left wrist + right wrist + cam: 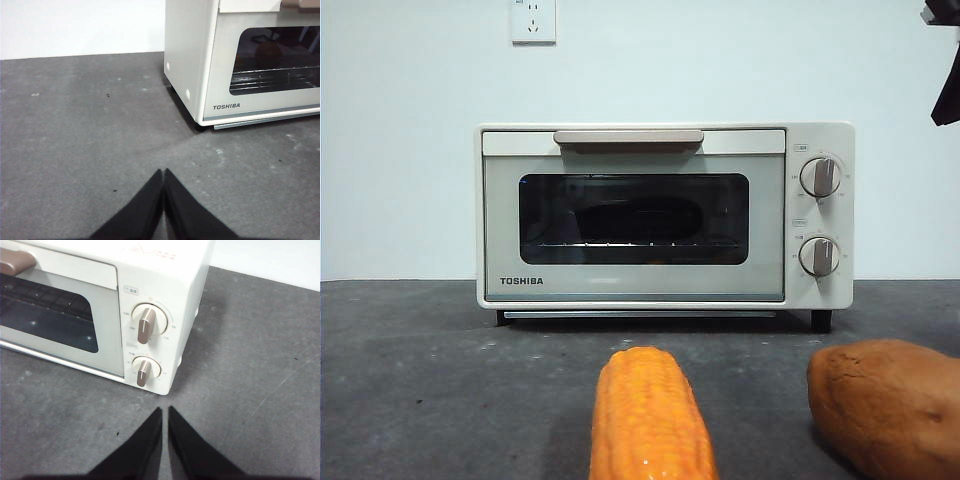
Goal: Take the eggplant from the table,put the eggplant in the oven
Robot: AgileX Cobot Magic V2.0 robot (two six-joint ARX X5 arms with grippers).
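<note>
**Eggplant seems to be behind the oven's shut door; both tools empty**

Nearest in the front view, a ridged orange corn cob (650,420) lies end-on on the dark grey speckled counter (420,380). A lumpy brown sweet potato (890,405) lies to its right, apart from it. No eggplant lies on the counter in any view.

The left tool (163,172) hangs over bare counter off the oven's left front corner, its jaws pressed together on nothing. The right tool (165,409) hangs near the right front corner, just before the knobs, its jaws nearly touching and equally empty.

Farther back stands the cream-white TOSHIBA toaster oven (640,290), with its door up and its beige bar handle (628,137) at the top. Two round knobs (820,177) sit on its right panel. Behind the dark glass a long dark shape (640,218) lies on the wire rack. This is most likely the glossy dark-purple eggplant, though the glass hides its colour and stem.

If so, the placing looks done. Should the eggplant need handling again, I judge it fairly light, firm and slippery-skinned. It is best gripped across its middle, with moderate force to avoid bruising. The shut door would be in the way first, and the corn cob and sweet potato lie in front of the door.

A white wall socket (533,20) is on the far wall.
</note>
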